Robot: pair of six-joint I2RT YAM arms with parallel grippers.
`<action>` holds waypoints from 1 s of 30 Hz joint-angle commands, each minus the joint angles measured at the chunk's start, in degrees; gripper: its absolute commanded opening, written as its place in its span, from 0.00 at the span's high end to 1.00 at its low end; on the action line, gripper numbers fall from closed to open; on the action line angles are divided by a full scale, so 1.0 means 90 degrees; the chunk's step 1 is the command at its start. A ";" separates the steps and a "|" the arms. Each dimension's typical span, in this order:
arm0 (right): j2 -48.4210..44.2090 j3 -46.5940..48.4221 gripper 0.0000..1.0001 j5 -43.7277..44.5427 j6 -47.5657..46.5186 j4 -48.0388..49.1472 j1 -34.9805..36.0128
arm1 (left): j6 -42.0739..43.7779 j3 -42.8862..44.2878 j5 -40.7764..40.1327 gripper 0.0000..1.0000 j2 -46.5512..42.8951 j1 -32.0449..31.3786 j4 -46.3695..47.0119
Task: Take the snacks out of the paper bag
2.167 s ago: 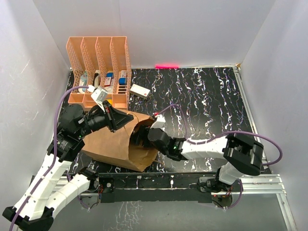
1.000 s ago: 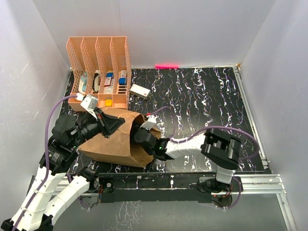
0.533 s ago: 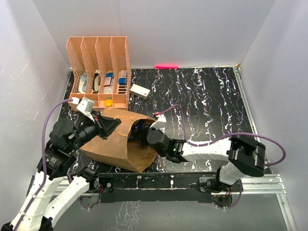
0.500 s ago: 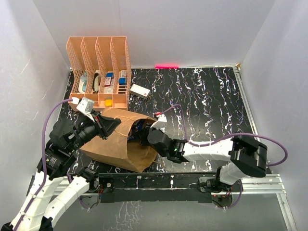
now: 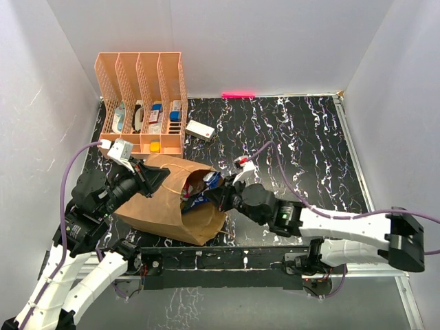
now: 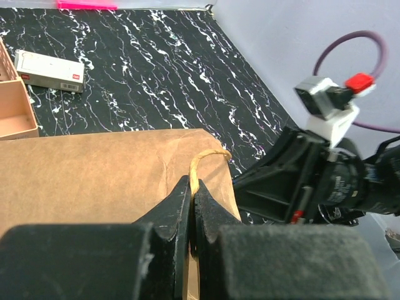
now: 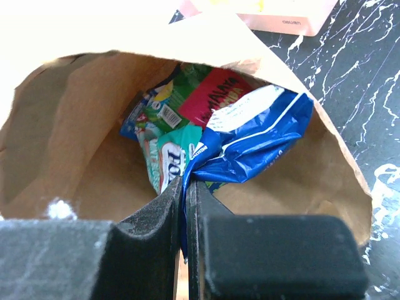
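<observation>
The brown paper bag [image 5: 155,203] lies on its side with its mouth facing right. My left gripper [image 5: 167,177] is shut on its twisted handle [image 6: 208,156], holding the top edge up; in the left wrist view the jaws [image 6: 192,187] pinch the cord. My right gripper [image 5: 214,198] sits at the mouth, shut on the corner of a dark blue chip bag [image 7: 256,134] that pokes out of the mouth [image 5: 201,195]. Deeper inside lie a teal packet [image 7: 164,156], a pink-red packet [image 7: 220,94] and a green one [image 7: 180,94].
An orange mesh rack [image 5: 141,103] with little boxes stands at the back left. A small white box [image 5: 200,130] lies beside it on the black marbled table [image 5: 295,144]. White walls close in left, back and right. Purple cables loop over both arms.
My right gripper has shut on the blue chip bag and risen with it at the bag's mouth. The left gripper keeps hold of the handle and has barely moved.
</observation>
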 commanded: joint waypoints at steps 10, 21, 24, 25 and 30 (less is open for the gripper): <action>-0.2584 0.0674 0.92 0.0406 -0.1262 -0.2708 0.0000 | 0.0011 -0.0087 -0.0322 1.00 0.0050 -0.0028 0.0168; -0.2679 0.2237 0.92 0.3281 -0.2282 -0.4029 0.0000 | 0.0104 -0.0018 -0.0343 1.00 0.0119 -0.0025 -0.0005; -0.2436 0.2396 0.92 0.4524 -0.2358 -0.3989 -0.0002 | 0.0134 0.0049 -0.0421 1.00 0.0113 -0.0025 -0.0048; -0.2291 0.2495 0.92 0.4998 -0.2217 -0.4148 -0.0002 | 0.0138 0.0055 -0.0443 1.00 0.0112 -0.0023 -0.0033; -0.1625 0.2641 0.92 0.5589 -0.1663 -0.4716 -0.0484 | 0.0174 0.0086 -0.0276 1.00 0.0187 -0.0022 0.0025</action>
